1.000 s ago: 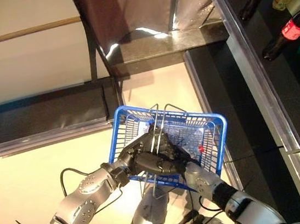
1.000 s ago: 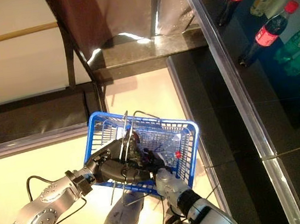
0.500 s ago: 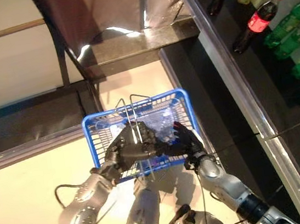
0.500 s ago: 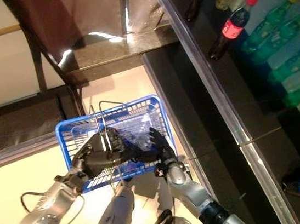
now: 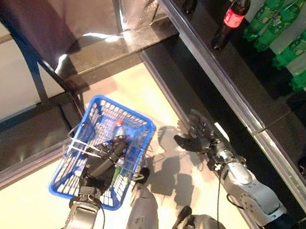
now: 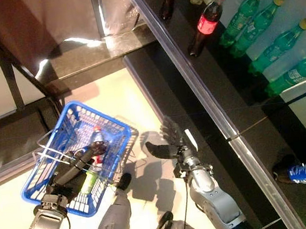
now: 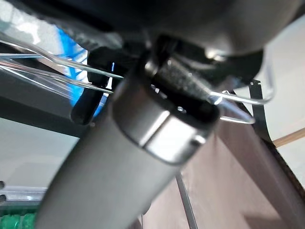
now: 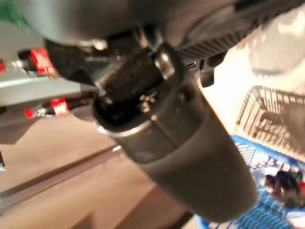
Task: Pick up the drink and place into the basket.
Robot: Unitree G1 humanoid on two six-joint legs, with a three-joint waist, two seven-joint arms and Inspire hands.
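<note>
Drink bottles stand in a row on the counter far off to the right, and that is where the free right robot hand has to go. This robot hand hangs over the pale floor with its fingers spread and straight, holding nothing, just beside the counter's shiny edge. Nearest along the counter from it is a dark cola bottle with a red cap, standing upright, well apart from the hand and up ahead of it; past that stand green bottles, upright on the surface with yellow caps. The left robot hand is curled round the wire handle of the blue basket, which hangs to the left, well apart from the counter. A bottle with a red cap already lies inside the basket. My judgement: the right arm is clearly nearer any further drink, and the reach must go forward and to the right.
</note>
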